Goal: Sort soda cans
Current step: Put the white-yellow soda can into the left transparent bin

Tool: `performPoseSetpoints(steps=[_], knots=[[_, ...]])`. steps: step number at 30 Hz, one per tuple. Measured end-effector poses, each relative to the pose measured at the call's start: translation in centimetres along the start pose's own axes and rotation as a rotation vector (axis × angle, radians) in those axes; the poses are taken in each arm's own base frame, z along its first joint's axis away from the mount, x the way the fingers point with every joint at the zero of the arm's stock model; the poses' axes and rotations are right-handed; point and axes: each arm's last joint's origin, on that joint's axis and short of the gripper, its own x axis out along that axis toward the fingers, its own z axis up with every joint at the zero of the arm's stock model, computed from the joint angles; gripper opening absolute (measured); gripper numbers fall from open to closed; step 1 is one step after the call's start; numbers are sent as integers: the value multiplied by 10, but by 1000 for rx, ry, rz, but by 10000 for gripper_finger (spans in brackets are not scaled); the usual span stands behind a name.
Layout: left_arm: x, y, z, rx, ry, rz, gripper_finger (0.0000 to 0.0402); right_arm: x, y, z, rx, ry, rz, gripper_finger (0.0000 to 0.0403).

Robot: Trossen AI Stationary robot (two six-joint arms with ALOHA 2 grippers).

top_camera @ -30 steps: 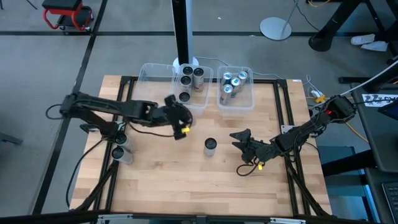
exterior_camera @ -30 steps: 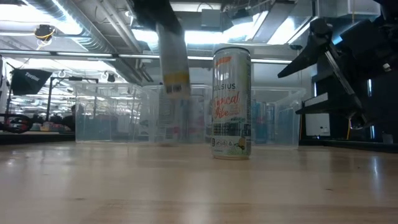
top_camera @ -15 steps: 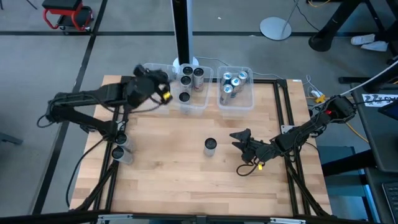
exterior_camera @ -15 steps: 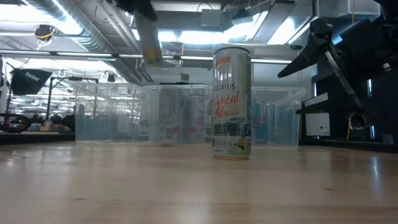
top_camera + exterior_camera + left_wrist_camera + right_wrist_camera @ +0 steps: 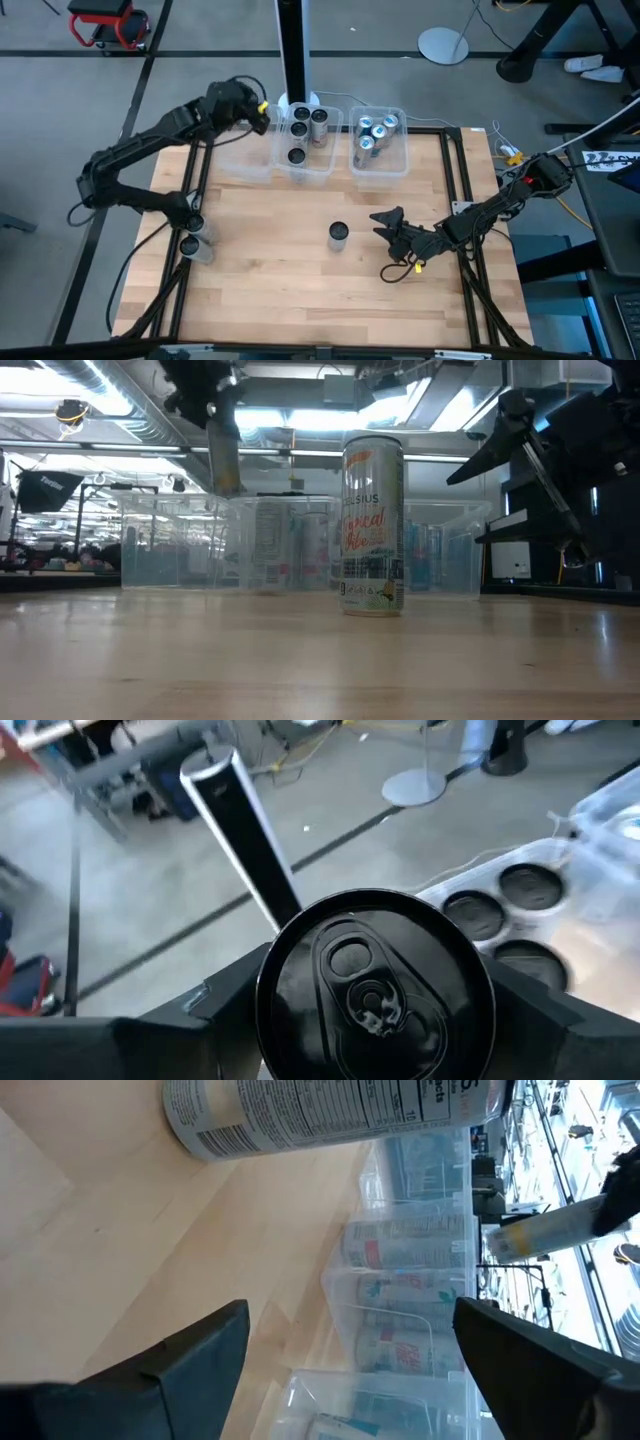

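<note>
Left wrist view, dark-topped can (image 5: 375, 985) between jaws

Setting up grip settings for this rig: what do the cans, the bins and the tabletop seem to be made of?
Standing can: likely thin metal, with a glossy printed wall and a dark pull-tab lid like the one on the held can.
Bins: clear, glossy plastic; the cans inside show through the walls.
Tabletop: light wood, apparently butcher-block, with visible strips and a satin sheen.

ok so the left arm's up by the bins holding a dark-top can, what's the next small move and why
Probably lower the can into the left bin. The left end effector holds it raised at that bin's far edge, and the four dark-top cans standing there match its top, while the right bin has blue tops.
</note>
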Motion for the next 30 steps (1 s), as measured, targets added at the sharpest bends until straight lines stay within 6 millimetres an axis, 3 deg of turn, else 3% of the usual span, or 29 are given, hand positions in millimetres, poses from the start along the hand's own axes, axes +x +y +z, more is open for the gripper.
performPoseSetpoints(steps=[18, 24, 30], knots=[[117, 9, -35, -70, 337, -82, 252, 1, 2, 0, -11, 12, 4, 348], [139, 2, -55, -77, 368, -95, 252, 5, 9, 0, -18, 25, 23, 348], [146, 1, -63, -90, 384, -107, 259, 7, 13, 0, -10, 31, 32, 348]])
